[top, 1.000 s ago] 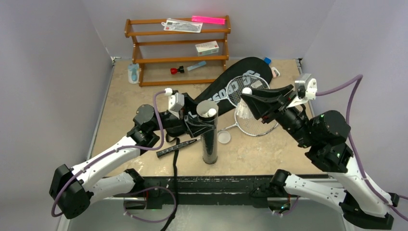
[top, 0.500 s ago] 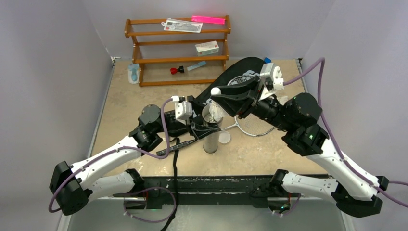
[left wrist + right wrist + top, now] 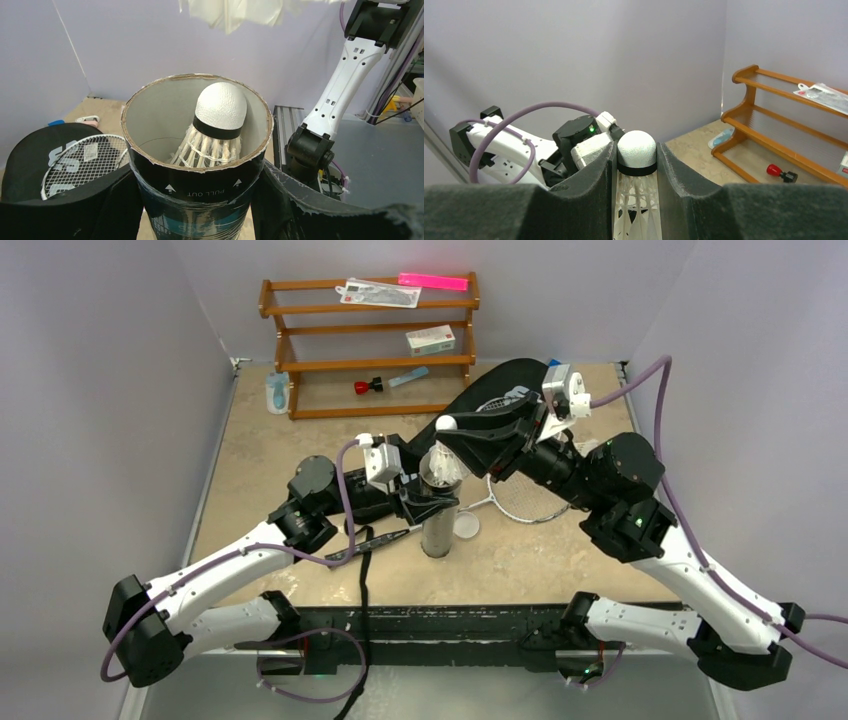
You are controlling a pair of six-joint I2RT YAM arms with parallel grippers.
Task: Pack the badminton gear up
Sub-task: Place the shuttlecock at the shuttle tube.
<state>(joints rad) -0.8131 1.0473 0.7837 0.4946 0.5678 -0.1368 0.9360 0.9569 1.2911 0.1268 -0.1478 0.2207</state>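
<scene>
Holding a dark tube [image 3: 436,535] upright near the middle of the tabletop [image 3: 270,460], the left jaws are clamped around its sides, likely to steady its open mouth, where one white shuttlecock [image 3: 220,112] already sits cork up. The right jaws pinch a second shuttlecock [image 3: 636,150] by its upturned cork, just above that mouth, an orientation that should let it nest over the first. Rackets [image 3: 525,498] and the black bag [image 3: 495,400] lie farther back on the right.

The right hand [image 3: 452,436] has swung its shuttlecock [image 3: 446,424] leftward, above the tube [image 3: 437,528].
</scene>
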